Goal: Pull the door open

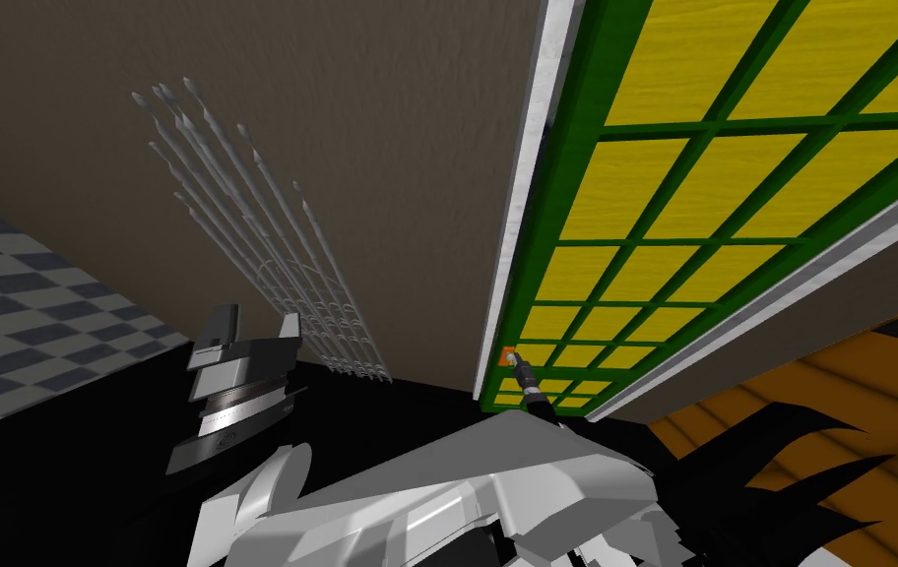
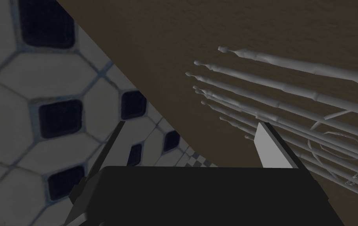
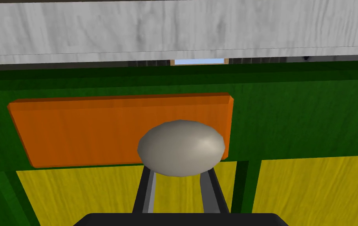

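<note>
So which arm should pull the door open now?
Right. The right jaws grip the grey knob on the green and yellow door. The left jaws hang open by the brown wall, away from it.

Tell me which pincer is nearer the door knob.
Right. The right pincer is shut on the knob of the door; the left pincer hangs open well aside, by the grey rods on the wall.

door (image 1: 693, 187) brightly, evenly lit; left wrist view dim; head view splays at corners.
</note>
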